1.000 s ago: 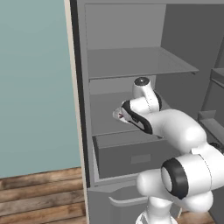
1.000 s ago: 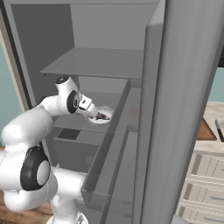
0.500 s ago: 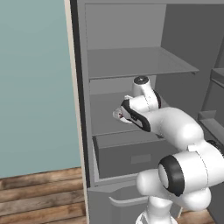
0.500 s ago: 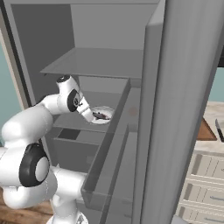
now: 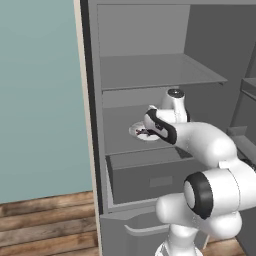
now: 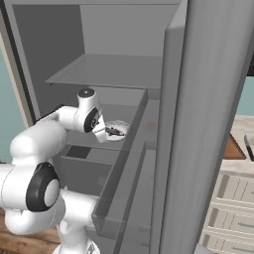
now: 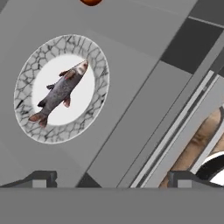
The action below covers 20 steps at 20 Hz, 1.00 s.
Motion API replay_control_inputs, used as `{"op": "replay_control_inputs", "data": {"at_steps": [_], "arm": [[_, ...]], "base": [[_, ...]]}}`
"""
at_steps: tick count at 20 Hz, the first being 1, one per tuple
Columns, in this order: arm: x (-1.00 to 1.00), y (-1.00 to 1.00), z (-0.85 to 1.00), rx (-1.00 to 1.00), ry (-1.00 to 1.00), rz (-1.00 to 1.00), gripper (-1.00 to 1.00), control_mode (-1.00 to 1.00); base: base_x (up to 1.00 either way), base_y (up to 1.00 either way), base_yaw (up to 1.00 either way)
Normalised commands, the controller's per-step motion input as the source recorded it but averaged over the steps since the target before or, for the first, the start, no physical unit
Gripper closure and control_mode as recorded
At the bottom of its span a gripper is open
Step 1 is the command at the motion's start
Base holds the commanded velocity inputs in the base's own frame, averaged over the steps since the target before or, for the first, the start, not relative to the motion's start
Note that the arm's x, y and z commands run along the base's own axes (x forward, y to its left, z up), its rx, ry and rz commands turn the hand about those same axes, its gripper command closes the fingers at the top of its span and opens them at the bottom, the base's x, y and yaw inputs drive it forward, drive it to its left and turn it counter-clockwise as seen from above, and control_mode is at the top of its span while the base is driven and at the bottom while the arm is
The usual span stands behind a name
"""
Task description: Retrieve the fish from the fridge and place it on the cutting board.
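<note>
Right, I'm inside the open fridge (image 5: 145,75), on the reaching step: my gripper (image 7: 111,177) hangs above the middle shelf with its fingers (image 7: 43,177) spread as wide as they go, nothing between them. The fish (image 7: 59,92) lies on the round white plate (image 7: 98,61) on that shelf, off to the left of my tips in the hand view, a small red ball (image 7: 91,1) beyond it. Next, I reckon, I must shift over the fish, turn to straddle its slim body, then drop and close. Compared with a second ago, my hand has backed off from over the plate. The cutting board (image 6: 233,148) waits on the counter to the right, past the fridge door (image 6: 203,124).
</note>
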Motion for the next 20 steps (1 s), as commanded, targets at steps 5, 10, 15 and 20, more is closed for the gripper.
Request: {"op": "replay_control_inputs", "data": {"at_steps": [5, 10, 15, 20], "arm": [[0.37, 0.0, -0.04, 0.0, 0.0, -0.08, -1.0, -1.0], [0.38, 0.0, -0.04, 0.0, 0.0, -0.08, -1.0, -1.0], [0.17, 0.0, -0.19, 0.0, 0.0, -0.04, -1.0, -1.0], [0.19, -0.06, -0.16, 0.0, 0.0, -0.02, -1.0, -1.0]], "base": [[0.0, 0.0, 0.0], [0.0, 0.0, 0.0], [0.0, 0.0, 0.0], [0.0, 0.0, 0.0]]}}
